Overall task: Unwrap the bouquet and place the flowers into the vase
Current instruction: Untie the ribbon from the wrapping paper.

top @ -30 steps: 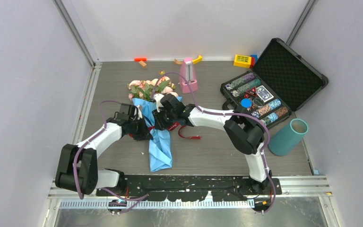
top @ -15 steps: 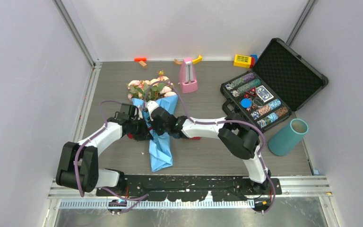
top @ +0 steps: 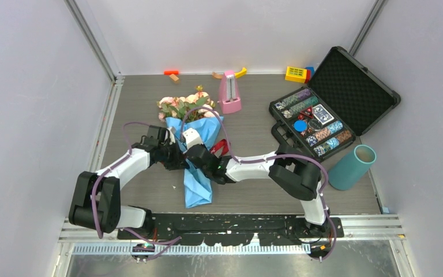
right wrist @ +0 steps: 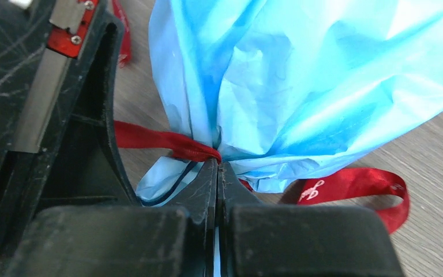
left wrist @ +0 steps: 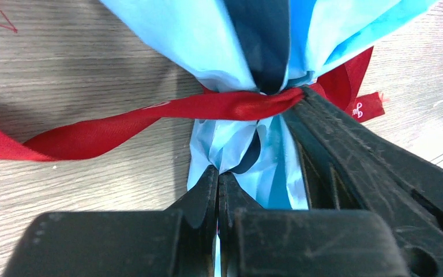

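Since a second ago our right arm has drawn back toward us along the bouquet [top: 199, 186], and its gripper has closed from part-open.

Nearest us, the pointed tail of the blue paper [top: 196, 195] lies flat on the table [top: 254, 193], pointing at the arm bases.

Just beyond it, both grippers meet at the wrapper's cinched neck. The left gripper [left wrist: 218, 172] has its jaws pressed together, pinching a fold of paper just below the dark red ribbon [left wrist: 150, 115]. The right gripper [right wrist: 217, 164] is closed too, its tips meeting where the ribbon binds the paper, so we read it as gripping the ribbon. The ribbon is wound round the neck, with its loose ends trailing on the wood on either side.

Off to the right, well apart from the bouquet, the teal vase [top: 350, 167] sits at the table's edge with nothing in it.

Farther out, the paper cone widens and the flowers [top: 181, 107] spill from its mouth, pink and peach heads among green leaves, all inside the wrapper. Right of them an open black case [top: 355, 86] shows rows of chips. A pink metronome [top: 229, 92] stands just right of the flowers, and a few small toy blocks [top: 296, 74] lie along the back wall.
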Action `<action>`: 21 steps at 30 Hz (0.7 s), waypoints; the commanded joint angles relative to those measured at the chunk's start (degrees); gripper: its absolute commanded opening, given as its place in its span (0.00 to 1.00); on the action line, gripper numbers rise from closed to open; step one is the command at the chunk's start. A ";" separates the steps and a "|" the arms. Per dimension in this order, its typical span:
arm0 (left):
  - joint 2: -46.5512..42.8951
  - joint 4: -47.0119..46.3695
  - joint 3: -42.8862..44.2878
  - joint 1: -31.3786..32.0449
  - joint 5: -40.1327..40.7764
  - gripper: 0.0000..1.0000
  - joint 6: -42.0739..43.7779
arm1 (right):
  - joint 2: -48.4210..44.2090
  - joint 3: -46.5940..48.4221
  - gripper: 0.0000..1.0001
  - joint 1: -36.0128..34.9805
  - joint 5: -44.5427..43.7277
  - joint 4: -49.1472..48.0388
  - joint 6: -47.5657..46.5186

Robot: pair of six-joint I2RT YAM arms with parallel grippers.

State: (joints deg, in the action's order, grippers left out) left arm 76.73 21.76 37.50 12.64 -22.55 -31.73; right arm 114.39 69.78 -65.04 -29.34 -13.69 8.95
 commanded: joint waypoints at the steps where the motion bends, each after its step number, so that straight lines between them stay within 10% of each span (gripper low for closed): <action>1: 0.65 0.35 0.56 0.08 -0.33 0.00 -0.51 | -5.00 -1.41 0.00 0.44 -12.03 -7.27 0.64; 21: -0.63 2.30 -0.12 -0.18 5.15 0.00 -2.25 | -9.82 -4.59 0.00 1.62 -18.15 -2.65 12.84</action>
State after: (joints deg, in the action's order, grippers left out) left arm 76.93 19.99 37.50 12.78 -21.93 -34.15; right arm 110.48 65.25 -65.52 -39.05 -15.53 16.86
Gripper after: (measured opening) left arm 0.009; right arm 0.033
